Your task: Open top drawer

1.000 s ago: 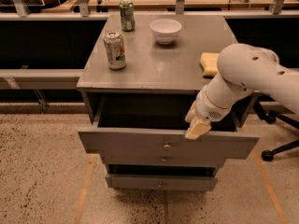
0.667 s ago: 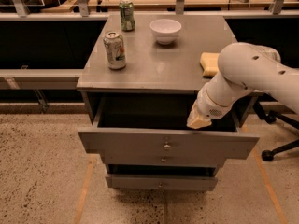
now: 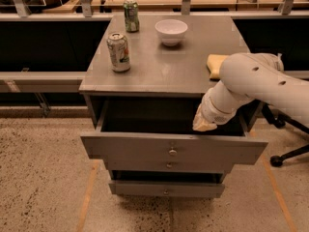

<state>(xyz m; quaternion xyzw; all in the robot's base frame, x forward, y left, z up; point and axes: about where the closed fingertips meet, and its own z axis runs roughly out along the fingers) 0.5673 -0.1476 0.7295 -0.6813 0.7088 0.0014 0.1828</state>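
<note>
The top drawer [image 3: 135, 151] of the grey cabinet stands pulled out, its wide front panel towards me with a small round metal knob [image 3: 172, 152] at its centre. The inside of the drawer is dark and nothing shows in it. My gripper [image 3: 203, 123] hangs from the white arm at the right. It is just above the drawer's front edge, right of the knob, over the open cavity. It holds nothing that I can see.
On the cabinet top [image 3: 193, 71] stand a near can [image 3: 119, 51], a far can [image 3: 131, 16], a white bowl [image 3: 171, 31] and a yellow cloth [image 3: 215, 65]. Two narrower drawer fronts [image 3: 166, 189] sit below. An office chair base [image 3: 285, 154] is at the right.
The gripper has moved back slightly from the drawer's front edge over the opening. The drawer has stayed open in the same place.
</note>
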